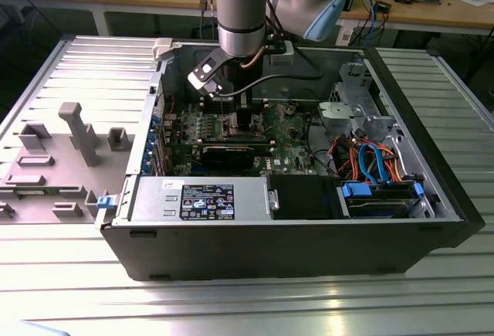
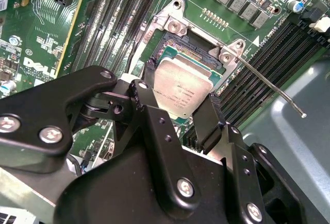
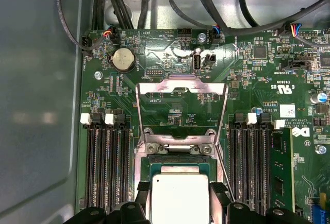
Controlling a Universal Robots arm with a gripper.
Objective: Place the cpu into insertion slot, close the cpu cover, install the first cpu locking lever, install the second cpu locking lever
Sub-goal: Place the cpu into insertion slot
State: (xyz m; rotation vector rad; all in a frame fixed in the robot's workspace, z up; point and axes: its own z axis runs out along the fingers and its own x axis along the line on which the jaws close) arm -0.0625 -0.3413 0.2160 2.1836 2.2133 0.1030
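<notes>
In both wrist views the cpu (image 2: 183,85) (image 3: 179,198), a flat square chip with a dull silver top, sits between my black fingers (image 2: 206,118). My gripper (image 2: 178,92) (image 3: 179,189) is shut on it by two opposite edges. The chip hangs level just over the insertion slot (image 3: 154,163), whose silver rim (image 2: 175,26) frames it; I cannot tell whether it is seated. The cpu cover (image 3: 180,86) stands swung open behind the slot. A thin locking lever (image 2: 268,83) sticks out unlatched. In the exterior view the arm reaches down into the computer case (image 1: 239,120).
Black memory slots (image 3: 103,162) (image 3: 252,162) flank the socket on the green board. A long black graphics card (image 1: 231,153), the power supply (image 1: 201,199) and bundled cables (image 1: 370,158) fill the case. A grey case wall (image 2: 289,147) lies close beside the gripper.
</notes>
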